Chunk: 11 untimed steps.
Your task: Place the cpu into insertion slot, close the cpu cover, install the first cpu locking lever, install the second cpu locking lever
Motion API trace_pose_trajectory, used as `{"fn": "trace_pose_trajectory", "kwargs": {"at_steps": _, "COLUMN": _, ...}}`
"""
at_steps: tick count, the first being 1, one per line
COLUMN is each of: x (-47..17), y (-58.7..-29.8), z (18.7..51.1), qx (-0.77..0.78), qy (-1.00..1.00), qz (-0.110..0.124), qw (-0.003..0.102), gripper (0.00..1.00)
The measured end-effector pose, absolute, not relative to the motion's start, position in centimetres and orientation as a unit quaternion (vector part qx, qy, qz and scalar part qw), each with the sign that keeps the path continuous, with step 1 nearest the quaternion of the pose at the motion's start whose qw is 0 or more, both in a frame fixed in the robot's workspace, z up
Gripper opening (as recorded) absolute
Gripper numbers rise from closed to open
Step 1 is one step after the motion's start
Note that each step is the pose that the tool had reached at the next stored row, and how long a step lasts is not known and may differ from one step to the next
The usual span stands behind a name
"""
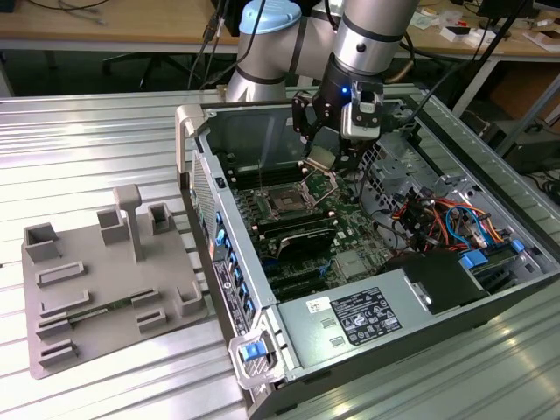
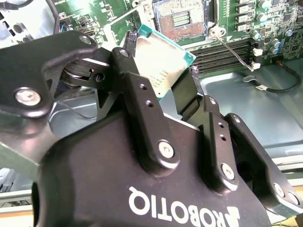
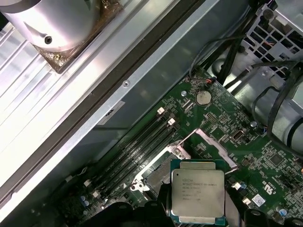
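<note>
Upper middle of the exterior view: the gripper (image 1: pixel 321 156), closed on the chip (image 1: pixel 318 161), holds it just above the bare socket (image 1: pixel 284 200) at the frame's centre, so seemingly only the grasp is finished so far.

The gripper (image 2: pixel 160 71) pinches the cpu (image 2: pixel 161 53) between 2 black fingers (image 2: pixel 137 94) (silvery top toward the camera), holding it tilted, clear of the green motherboard (image 2: pixel 94 14); beyond it lies the insertion slot (image 2: pixel 180 19), centre uncovered.
</note>
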<state>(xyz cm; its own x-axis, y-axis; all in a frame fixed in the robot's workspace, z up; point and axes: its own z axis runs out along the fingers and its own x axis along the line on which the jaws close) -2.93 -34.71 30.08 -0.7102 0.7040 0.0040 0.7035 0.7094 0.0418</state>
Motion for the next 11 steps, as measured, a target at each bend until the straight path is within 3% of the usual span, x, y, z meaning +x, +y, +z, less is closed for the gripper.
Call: {"fn": "trace_pose_trajectory", "kwargs": {"at_steps": 11, "x": -2.93, "y": -34.71, "z": 30.04, "qx": 0.398, "qy": 0.917, "qz": 0.020, "qw": 0.006, "gripper": 0.55}}
